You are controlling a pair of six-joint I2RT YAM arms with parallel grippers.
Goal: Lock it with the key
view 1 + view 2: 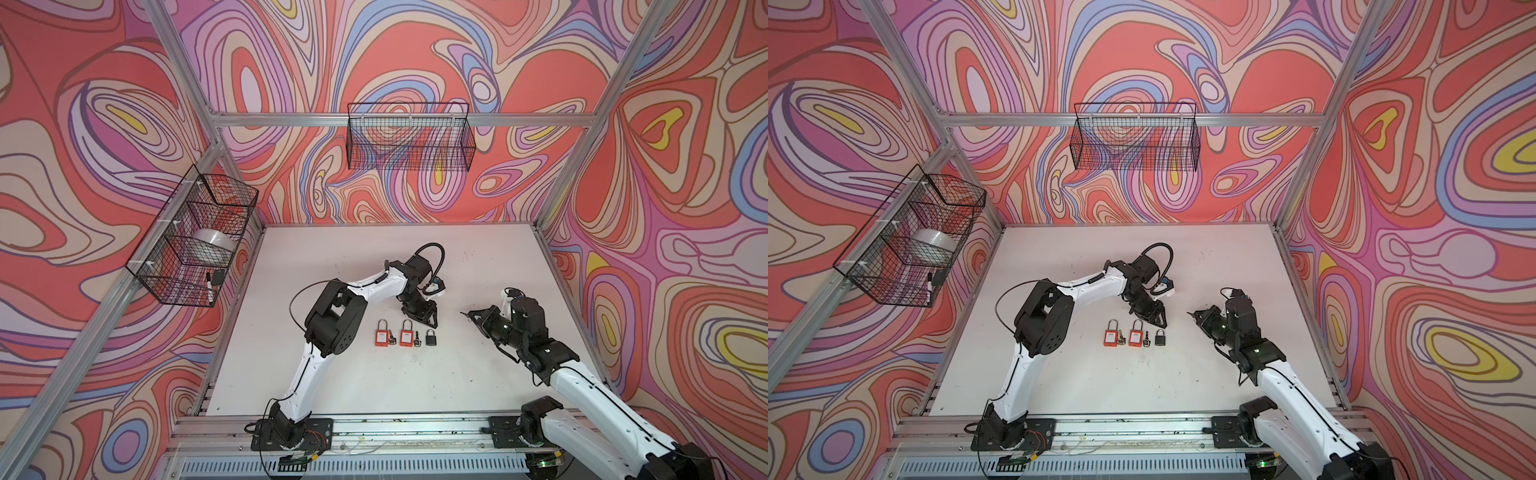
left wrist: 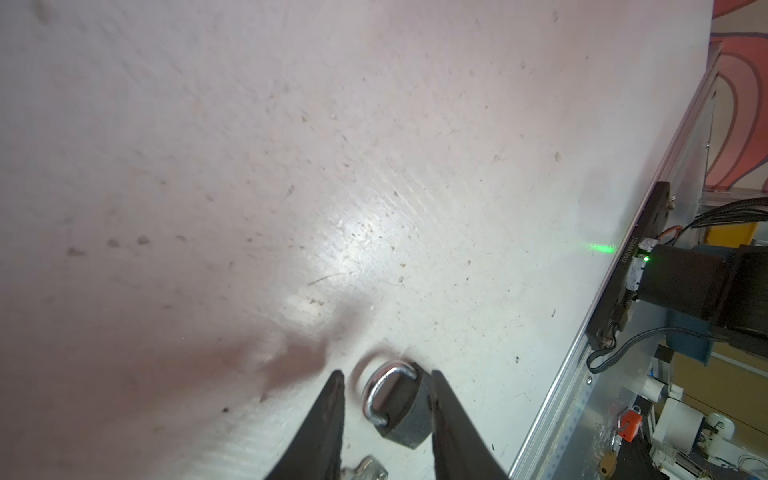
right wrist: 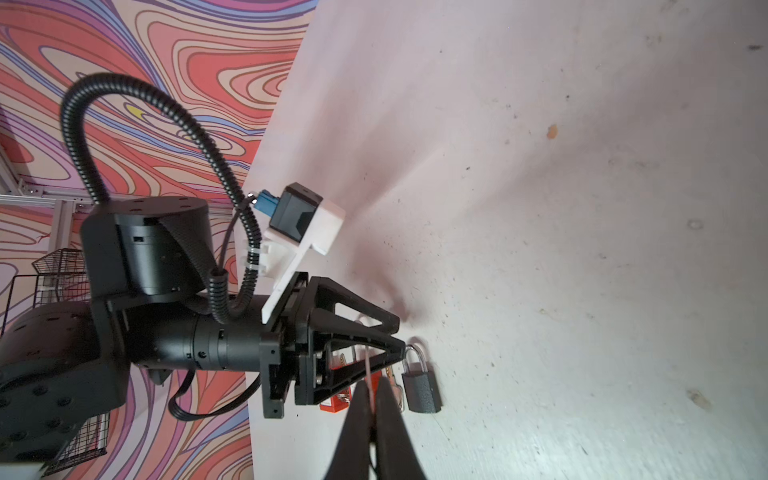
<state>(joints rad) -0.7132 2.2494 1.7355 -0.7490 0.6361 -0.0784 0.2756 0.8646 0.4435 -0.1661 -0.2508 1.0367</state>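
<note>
The left gripper (image 1: 430,320) hung low over the table with its jaws a modest way apart, gripping nothing. In the left wrist view its black fingers (image 2: 328,419) stood on either side of the black padlock (image 2: 401,411), which lay flat on the white table (image 2: 374,166); whether a finger touched the padlock's body could not be told. In both top views that gripper sat just behind the padlock's silver shackle, at the right end of a short row laid out near the table's middle. From left to right in those views the row ran: first orange padlock (image 1: 380,334), first key (image 1: 392,338) just beside it, second orange padlock (image 1: 407,334), second key (image 1: 417,340), then the black padlock, all lying flat with the shackles toward the back wall. The right gripper (image 1: 465,313) hovered apart from the row on its right, jaws pressed together and pointing toward the left gripper. The right wrist view showed its closed fingers (image 3: 357,415) aimed at the left gripper, with the black padlock just beside that gripper's tips. Farther out, a wire basket (image 1: 409,141) hung on the back wall, and a second wire basket (image 1: 195,237) on the left wall held a white roll (image 1: 214,245) and a marker (image 1: 210,286)
</note>
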